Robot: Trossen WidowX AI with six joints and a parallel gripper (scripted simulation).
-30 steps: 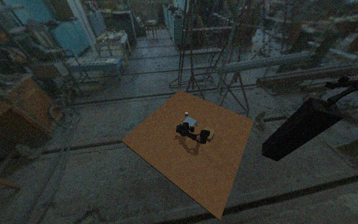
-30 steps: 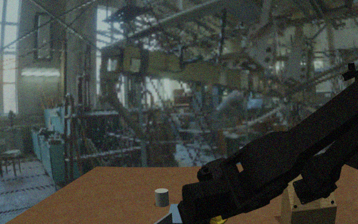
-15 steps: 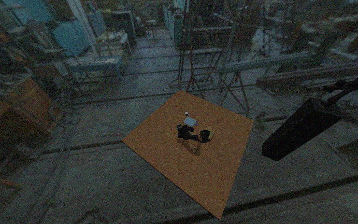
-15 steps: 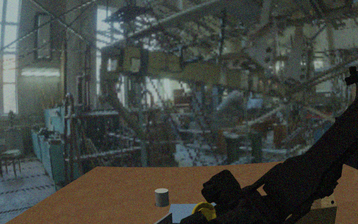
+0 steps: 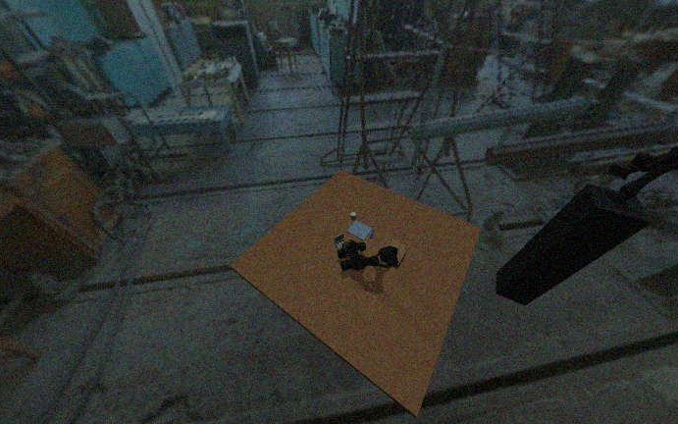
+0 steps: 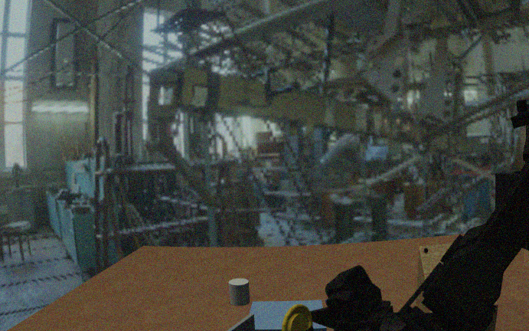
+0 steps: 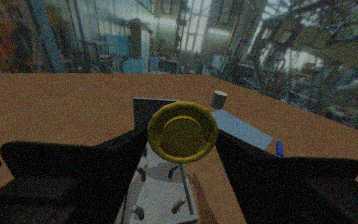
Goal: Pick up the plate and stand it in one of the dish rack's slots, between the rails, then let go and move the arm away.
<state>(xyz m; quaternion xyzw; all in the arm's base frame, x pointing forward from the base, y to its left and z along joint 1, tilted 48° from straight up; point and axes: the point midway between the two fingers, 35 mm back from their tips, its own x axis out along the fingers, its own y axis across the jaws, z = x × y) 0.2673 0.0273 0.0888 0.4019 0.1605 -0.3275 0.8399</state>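
The yellow plate (image 7: 182,131) sits in the middle of the wrist picture, standing up on its edge with its round face turned to the camera. The gripper (image 7: 182,145) has its two black fingers squeezed on the plate from the left and the right, so they stay fairly wide apart with the plate held tight between them. Right under the plate, at the bottom middle of that picture, is the gray dish rack (image 7: 161,192) with its thin rails and little pegs. The plate is above the rack, and I cannot tell if it touches it. In the exterior picture the plate (image 6: 297,317) shows at the bottom edge, just left of the black arm (image 6: 475,271). Behind the plate lies a flat light blue mat (image 7: 241,128), with a small blue thing (image 7: 279,148) by its right end. A little gray cup (image 7: 219,99) stands farther back. All of this is on the brown table (image 7: 55,110).
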